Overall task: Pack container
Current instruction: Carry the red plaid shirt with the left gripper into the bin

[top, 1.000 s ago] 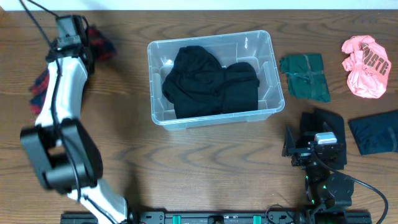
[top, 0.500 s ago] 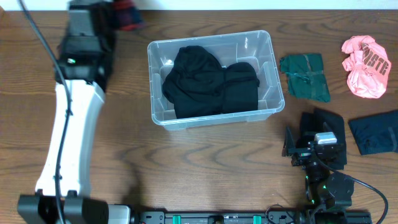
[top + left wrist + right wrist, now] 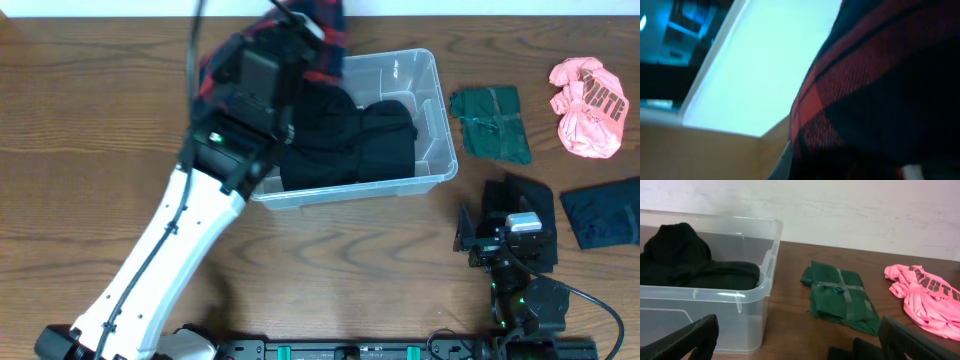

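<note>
The white left arm (image 3: 165, 255) stretches from 7 o'clock up toward 12 o'clock, its left gripper (image 3: 298, 32) clamped on a red-and-navy plaid cloth (image 3: 880, 90). The black right arm (image 3: 520, 290) sits folded at 5 o'clock, its right gripper (image 3: 799, 332) spread wide.

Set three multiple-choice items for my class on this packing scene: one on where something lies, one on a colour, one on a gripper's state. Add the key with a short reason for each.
1. Where does the green garment lie?
A. in the container
B. on the table, right of the container
C. at the table's left edge

2. What colour is the clothing in the container?
A. black
B. white
C. yellow

3. The left gripper is:
A. open and empty
B. shut on the plaid cloth
C. open around the container's rim

Key:
1 B, it lies flat on the wood beside the container's right wall.
2 A, a black heap shows through the clear walls.
3 B, the red plaid cloth hangs from it above the container.
</note>
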